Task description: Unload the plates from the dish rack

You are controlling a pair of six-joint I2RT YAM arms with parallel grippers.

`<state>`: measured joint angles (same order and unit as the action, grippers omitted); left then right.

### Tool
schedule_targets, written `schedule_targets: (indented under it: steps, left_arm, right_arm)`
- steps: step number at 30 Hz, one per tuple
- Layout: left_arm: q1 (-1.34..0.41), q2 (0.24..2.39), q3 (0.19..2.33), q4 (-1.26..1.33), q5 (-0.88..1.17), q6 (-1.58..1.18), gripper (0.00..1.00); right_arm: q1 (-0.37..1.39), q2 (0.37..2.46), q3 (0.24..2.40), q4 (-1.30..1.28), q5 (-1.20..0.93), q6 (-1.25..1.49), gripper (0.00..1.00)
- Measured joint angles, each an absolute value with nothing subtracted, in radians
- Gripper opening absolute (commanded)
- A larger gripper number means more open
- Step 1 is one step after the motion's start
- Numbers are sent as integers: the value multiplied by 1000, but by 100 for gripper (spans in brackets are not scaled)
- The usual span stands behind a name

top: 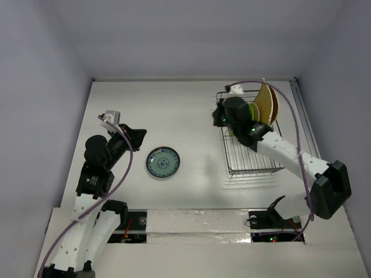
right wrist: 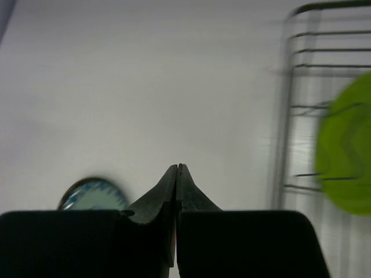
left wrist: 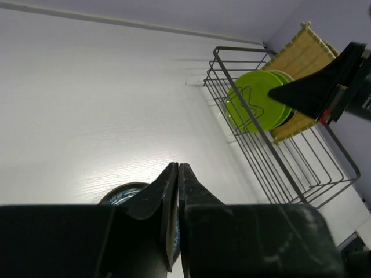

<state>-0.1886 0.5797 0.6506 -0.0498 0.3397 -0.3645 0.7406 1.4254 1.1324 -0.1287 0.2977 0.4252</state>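
Lime-green plates (left wrist: 255,101) in rack (left wrist: 268,136) near right tool (left wrist: 271,91)

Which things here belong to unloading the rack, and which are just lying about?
Job: dish rack; lime-green plates in it; yellow ribbed plates in it; blue-green patterned plate on the table.
Not the job: the table itself; taped strip along its near edge.
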Motion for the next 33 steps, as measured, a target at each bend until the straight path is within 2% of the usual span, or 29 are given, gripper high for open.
schedule_targets:
  steps: [1, 3, 6, 7, 9, 11, 19, 24, 31, 33]
  left_arm:
    - [-189, 580, 651, -50, 340, -363, 0]
    - [-190, 580, 651, -50, 340, -363, 0]
    - [-195, 580, 651, -50, 340, -363, 0]
    - [-196, 580, 651, -50, 341, -363, 5]
    - [-196, 580, 651, -50, 341, -361, 13]
    - [-196, 580, 651, -50, 342, -360, 18]
    - [-196, 580, 651, -50, 343, -360, 20]
    - [-196, 580, 651, -50, 343, -360, 21]
    - [-196, 580, 651, -50, 343, -360, 21]
    - [-196, 580, 651, -50, 343, -360, 21]
  right_arm:
    - [688, 1402, 1130, -142, 311, 417, 8]
    - [569, 1368, 1129, -179, 340, 394, 13]
    - [458, 1349, 1129, -234, 404, 361, 33]
    - [441, 1350, 1130, -250, 419, 353, 41]
    - [412, 1359, 1131, -283, 443, 331, 42]
    - [392, 1379, 1139, -308, 454, 314, 42]
    - [352, 1506, 1210, -342, 462, 275, 38]
    - [347, 1579, 1251, -344, 467, 262, 28]
    - [346, 1629, 1264, -346, 484, 235, 4]
    - [346, 1627, 1269, -353, 487, 218, 4]
